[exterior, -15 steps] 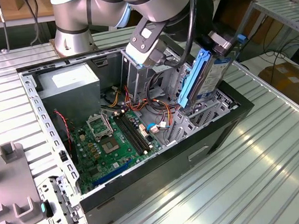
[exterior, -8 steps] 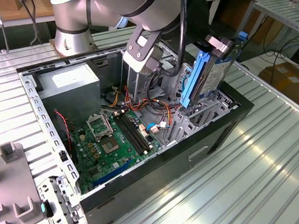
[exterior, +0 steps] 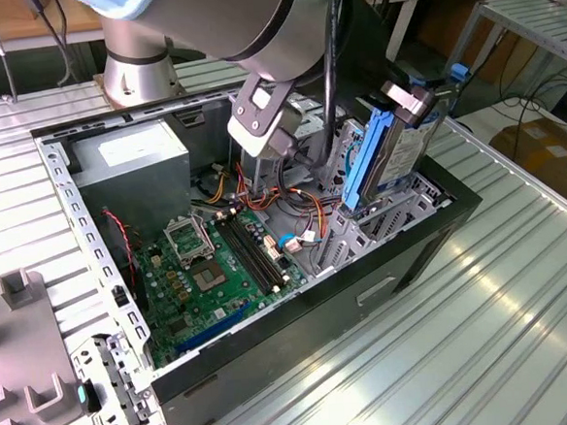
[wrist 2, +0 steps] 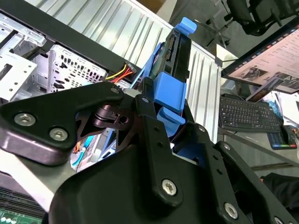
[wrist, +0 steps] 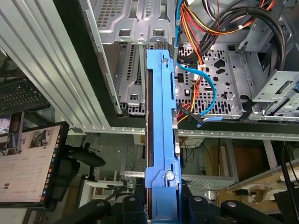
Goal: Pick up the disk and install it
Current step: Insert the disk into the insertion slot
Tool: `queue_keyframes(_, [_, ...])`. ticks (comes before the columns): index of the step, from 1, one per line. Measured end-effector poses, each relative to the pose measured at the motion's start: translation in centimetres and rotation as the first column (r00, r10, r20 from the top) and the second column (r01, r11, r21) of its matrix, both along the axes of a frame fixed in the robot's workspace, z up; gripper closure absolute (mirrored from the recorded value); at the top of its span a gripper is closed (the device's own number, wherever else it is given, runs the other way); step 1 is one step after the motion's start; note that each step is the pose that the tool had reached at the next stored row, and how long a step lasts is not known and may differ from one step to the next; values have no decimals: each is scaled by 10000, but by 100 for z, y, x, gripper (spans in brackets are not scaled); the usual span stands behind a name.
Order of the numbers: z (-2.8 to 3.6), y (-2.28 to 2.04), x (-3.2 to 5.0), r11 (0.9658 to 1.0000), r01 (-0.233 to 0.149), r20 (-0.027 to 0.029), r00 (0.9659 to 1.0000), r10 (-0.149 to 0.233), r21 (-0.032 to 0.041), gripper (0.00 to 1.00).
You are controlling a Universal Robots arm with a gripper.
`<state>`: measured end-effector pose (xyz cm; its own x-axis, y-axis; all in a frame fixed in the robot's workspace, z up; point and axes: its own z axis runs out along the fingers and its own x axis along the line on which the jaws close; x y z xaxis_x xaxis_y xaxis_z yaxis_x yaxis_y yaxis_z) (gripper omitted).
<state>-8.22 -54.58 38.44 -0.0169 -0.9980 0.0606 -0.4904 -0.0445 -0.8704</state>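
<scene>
The disk [exterior: 405, 153] is a silver-grey drive with light blue side rails. It hangs tilted on edge over the open computer case [exterior: 300, 313], at the exterior view's right. Its lower end is just above the grey metal drive cage [exterior: 386, 215]. My gripper [exterior: 407, 95] is shut on the disk's upper end. In the first wrist view the blue rail [wrist: 161, 126] runs lengthwise from my gripper [wrist: 161, 207] toward the cage bays [wrist: 135, 79]. The second wrist view looks past the black gripper links [wrist 2: 154, 140] at the blue rail [wrist 2: 170, 91] clamped between them.
Inside the case lie a green motherboard [exterior: 210, 271], a grey power supply [exterior: 129, 165] and a bundle of coloured cables [exterior: 273, 199]. A grey fixture block [exterior: 21, 352] sits on the ribbed aluminium table [exterior: 486, 325]. A keyboard [wrist 2: 245, 114] lies beyond the table.
</scene>
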Motion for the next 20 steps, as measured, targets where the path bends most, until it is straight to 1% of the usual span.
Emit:
queue_keyframes(2, [-49, -1, -11, 10000, 1, 129, 9999, -1, 8, 63])
queue_keyframes(3, [-62, -1, -13, 10000, 1, 162, 9999, -1, 11, 63])
queue_keyframes(4, [-74, -1, -14, 10000, 0, 184, 9998, 0, 13, 63])
queue_keyframes(6, [-86, 0, -15, 10000, 1, 194, 9998, -1, 12, 63])
queue_keyframes(14, [-88, -1, -15, 10000, 1, 196, 9998, -1, 11, 63])
queue_keyframes(18, [-92, 17, 7, 10000, -8, 196, 9998, 8, 11, 63])
queue_keyframes(20, [-94, 18, 10, 9999, -111, 195, 9997, 111, 10, 63])
